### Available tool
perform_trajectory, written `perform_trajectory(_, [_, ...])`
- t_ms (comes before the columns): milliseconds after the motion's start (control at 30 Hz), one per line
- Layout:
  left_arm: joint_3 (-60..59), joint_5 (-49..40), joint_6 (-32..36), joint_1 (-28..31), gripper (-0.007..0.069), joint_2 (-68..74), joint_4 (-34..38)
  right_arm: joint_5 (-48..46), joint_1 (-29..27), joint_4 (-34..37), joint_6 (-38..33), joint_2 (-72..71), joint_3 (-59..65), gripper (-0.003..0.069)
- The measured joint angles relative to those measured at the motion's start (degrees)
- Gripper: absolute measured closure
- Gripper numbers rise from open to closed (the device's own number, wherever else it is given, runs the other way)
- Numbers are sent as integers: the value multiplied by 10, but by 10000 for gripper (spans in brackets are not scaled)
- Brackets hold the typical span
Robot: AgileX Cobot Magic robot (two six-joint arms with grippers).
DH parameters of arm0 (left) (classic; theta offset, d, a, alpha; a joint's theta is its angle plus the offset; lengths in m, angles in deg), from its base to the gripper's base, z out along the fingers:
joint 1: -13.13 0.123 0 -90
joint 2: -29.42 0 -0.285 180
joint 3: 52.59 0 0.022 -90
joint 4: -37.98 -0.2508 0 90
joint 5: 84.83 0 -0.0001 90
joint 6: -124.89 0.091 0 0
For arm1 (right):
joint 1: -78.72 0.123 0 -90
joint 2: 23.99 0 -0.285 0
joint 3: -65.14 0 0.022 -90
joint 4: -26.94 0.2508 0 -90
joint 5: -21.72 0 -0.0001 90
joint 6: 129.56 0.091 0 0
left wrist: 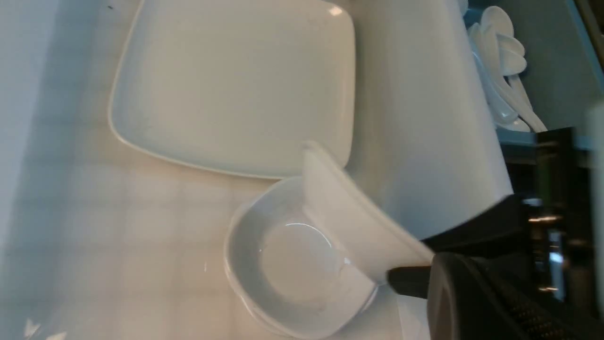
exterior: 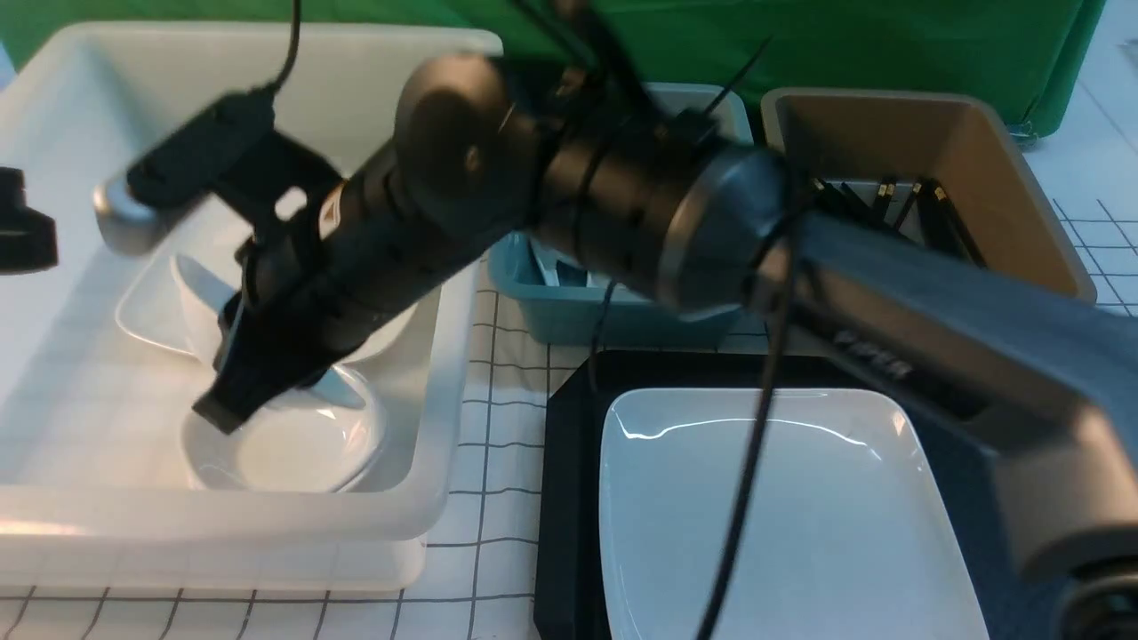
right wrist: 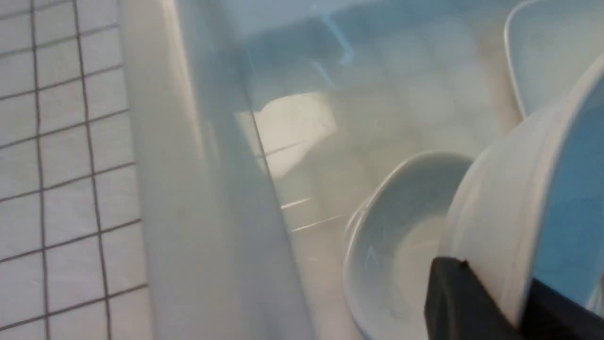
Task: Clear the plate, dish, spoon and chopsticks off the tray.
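Note:
My right gripper (exterior: 229, 404) reaches across into the white tub (exterior: 427, 498), shut on the rim of a small white dish (right wrist: 509, 198) that it holds tilted. This held dish (left wrist: 349, 212) hangs just above another small dish (left wrist: 292, 269) on the tub floor. The large white plate (exterior: 773, 507) rests on the black tray (exterior: 569, 498) at the front right. White spoons (left wrist: 500, 61) lie in the teal bin (exterior: 569, 311). Black chopsticks (exterior: 898, 200) sit in the brown tub (exterior: 1022, 178). Only a black part of my left arm (exterior: 22, 231) shows at the left edge; its own jaws are hidden.
A second large white plate (left wrist: 236, 85) lies flat in the white tub behind the dishes. My right arm (exterior: 676, 213) spans the middle of the scene above the teal bin. Gridded white tabletop (exterior: 498, 444) runs between the tub and the tray.

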Motion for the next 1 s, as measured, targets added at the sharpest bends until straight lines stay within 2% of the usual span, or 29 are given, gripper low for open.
perform_trajectory(67, [-1, -1, 7, 0, 626, 0, 9, 4, 0, -4, -1, 15, 0, 605])
perform_trajectory(167, [-1, -2, 11, 0, 626, 0, 16, 17, 0, -6, -2, 29, 0, 552])
perform_trajectory(233, [-1, -2, 11, 0, 626, 0, 16, 20, 0, -6, -1, 29, -1, 468])
perform_trajectory(267, [-1, -2, 11, 0, 626, 0, 16, 20, 0, -6, -1, 29, -1, 459])
perform_trajectory(300, [-1, -2, 12, 0, 626, 0, 16, 18, 0, -6, 18, 29, -3, 382])
perform_trajectory(367, [-1, -2, 12, 0, 626, 0, 17, 14, 0, -6, 35, 27, -5, 328])
perform_trajectory(400, [-1, -2, 12, 0, 626, 0, 21, 2, 1, -6, 65, 24, -5, 267])
perform_trajectory(500, [-1, -2, 16, 0, 625, 0, 32, -29, 1, -6, 96, 0, -5, 207])
perform_trajectory(600, [-1, -7, 26, 0, 625, 0, 50, -67, -5, -14, 103, -51, -5, 192])
perform_trajectory(700, [-1, -10, 39, -21, 625, 2, 78, -135, -20, -78, 120, -114, -6, 245])
perform_trajectory(733, [-1, -10, 40, -21, 625, 3, 79, -141, -21, -78, 120, -119, -6, 245])
perform_trajectory(767, [-1, -10, 52, -64, 625, 9, 87, -189, -36, -150, 150, -155, -4, 342])
perform_trajectory(900, [-1, -4, 54, -170, 625, 36, 87, -216, -94, -234, 202, -233, 40, 565])
perform_trajectory(933, [-1, 2, 54, -203, 625, 46, 84, -217, -114, -241, 212, -256, 61, 604])
perform_trajectory(1000, [-1, 20, 40, -268, 625, 70, 66, -218, -153, -249, 232, -305, 117, 638])
